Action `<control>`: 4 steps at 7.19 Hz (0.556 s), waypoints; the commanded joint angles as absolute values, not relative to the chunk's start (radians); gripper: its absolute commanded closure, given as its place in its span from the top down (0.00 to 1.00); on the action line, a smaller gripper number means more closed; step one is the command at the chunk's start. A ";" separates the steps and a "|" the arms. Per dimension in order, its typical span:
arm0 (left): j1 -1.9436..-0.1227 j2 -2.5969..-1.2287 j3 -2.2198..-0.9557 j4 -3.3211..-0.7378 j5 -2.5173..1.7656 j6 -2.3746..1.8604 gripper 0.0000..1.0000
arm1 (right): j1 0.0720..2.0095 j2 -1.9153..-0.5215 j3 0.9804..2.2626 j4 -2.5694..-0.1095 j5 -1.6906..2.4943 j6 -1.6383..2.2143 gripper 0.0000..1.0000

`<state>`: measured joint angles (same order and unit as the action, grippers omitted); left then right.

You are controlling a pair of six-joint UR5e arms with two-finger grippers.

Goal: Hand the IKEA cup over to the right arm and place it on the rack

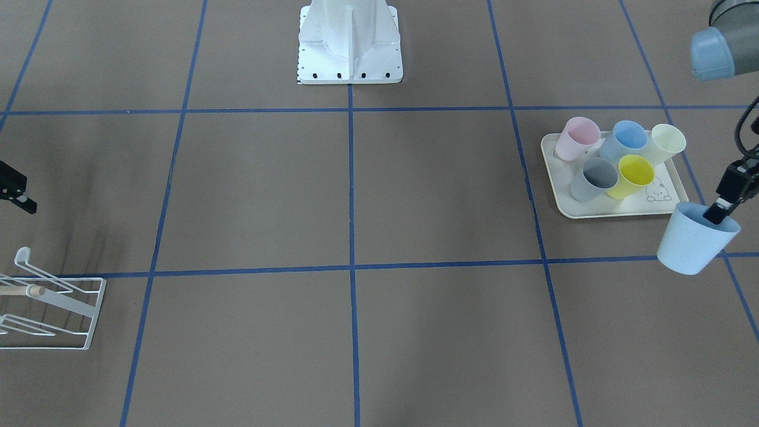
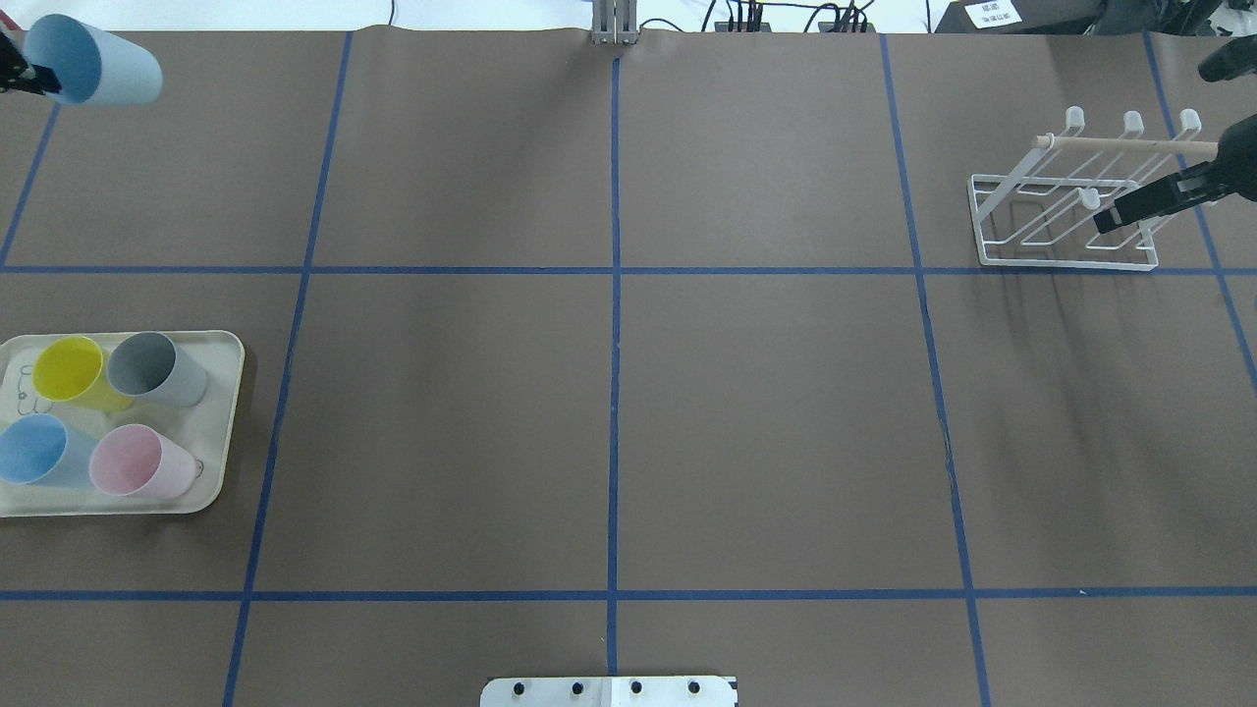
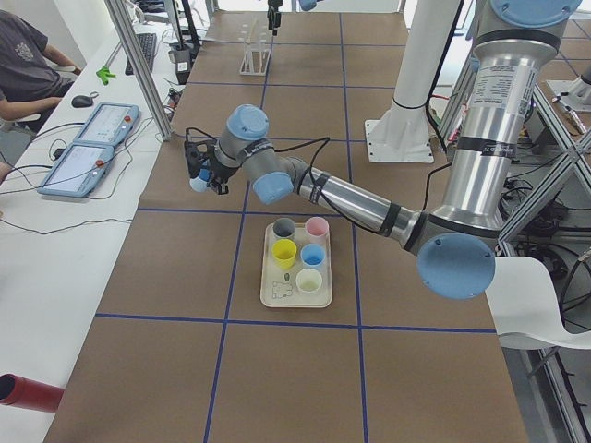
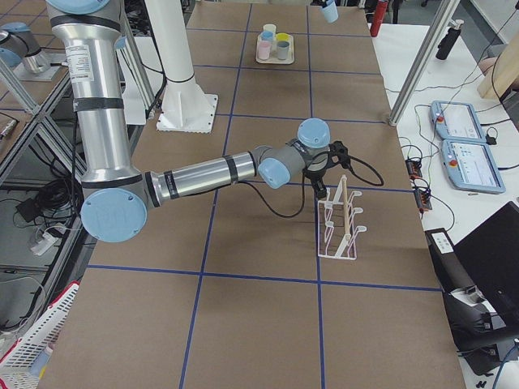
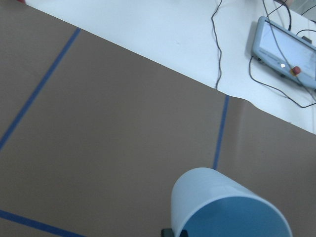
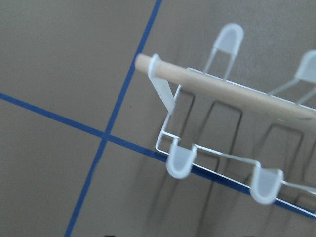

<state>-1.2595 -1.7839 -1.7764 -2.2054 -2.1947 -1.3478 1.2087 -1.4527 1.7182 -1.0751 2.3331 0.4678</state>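
My left gripper [image 1: 717, 214] is shut on the rim of a light blue IKEA cup [image 1: 695, 238], one finger inside it. It holds the cup tilted above the table, in front of the tray. In the overhead view the cup [image 2: 93, 64] is at the far left corner, and it fills the bottom of the left wrist view [image 5: 222, 207]. The right arm's black gripper [image 2: 1118, 215] hovers over the white wire rack [image 2: 1065, 231] with its wooden dowel [image 6: 222, 89]. Its jaws are open. It holds nothing that I can see.
A cream tray [image 2: 224, 412] at the robot's left holds several cups: yellow [image 2: 67, 371], grey [image 2: 147, 365], blue [image 2: 34, 450], pink [image 2: 137, 462]. The robot's white base [image 1: 350, 41] stands at mid-table. Operator tablets [image 5: 286, 47] lie beyond the far edge.
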 commanded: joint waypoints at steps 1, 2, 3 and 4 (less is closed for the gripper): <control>-1.178 -1.892 -1.792 -2.207 -2.198 -1.611 0.00 | 1.148 -1.437 1.715 -0.779 2.263 0.796 0.95; -1.143 -1.945 -1.795 -2.207 -2.204 -1.712 0.00 | 1.126 -1.421 1.721 -0.708 2.261 0.922 0.96; -1.082 -2.019 -1.796 -2.207 -2.203 -1.862 0.00 | 1.103 -1.392 1.724 -0.656 2.264 1.066 0.98; -1.037 -2.067 -1.808 -2.210 -2.201 -1.988 0.00 | 1.053 -1.391 1.721 -0.537 2.261 1.213 0.98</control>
<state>-1.0936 -2.0020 -1.7986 -2.2083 -2.2021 -1.8348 1.1003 -1.4025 1.7217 -0.6538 2.2636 1.0407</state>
